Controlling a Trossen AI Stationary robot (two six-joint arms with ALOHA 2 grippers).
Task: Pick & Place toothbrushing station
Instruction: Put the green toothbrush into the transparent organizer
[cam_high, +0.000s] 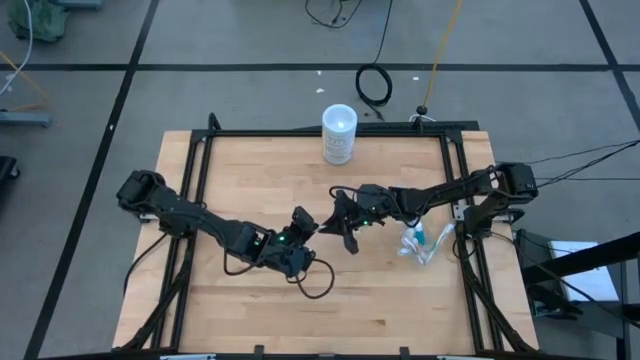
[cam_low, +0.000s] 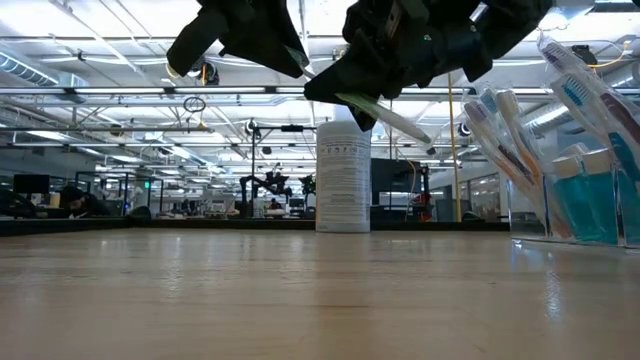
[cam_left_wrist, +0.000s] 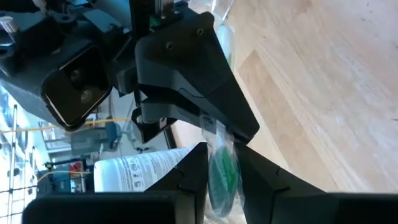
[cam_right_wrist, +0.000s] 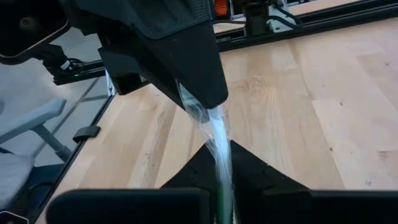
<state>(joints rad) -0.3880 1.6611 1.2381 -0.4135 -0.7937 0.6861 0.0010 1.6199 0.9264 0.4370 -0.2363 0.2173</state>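
The left gripper (cam_high: 303, 226) hangs above the middle of the wooden tabletop (cam_high: 260, 170), left of the clear cup (cam_high: 418, 243), pinching one end of a wrapped green toothbrush (cam_left_wrist: 222, 175). Just beside it, the right gripper (cam_high: 343, 222) is closed on the other end of the same toothbrush, which is up in the air. The cup stands near the right edge, full of toothbrushes and teal tubes (cam_low: 583, 205). Behind the cup stands a big white container (cam_high: 339, 134).
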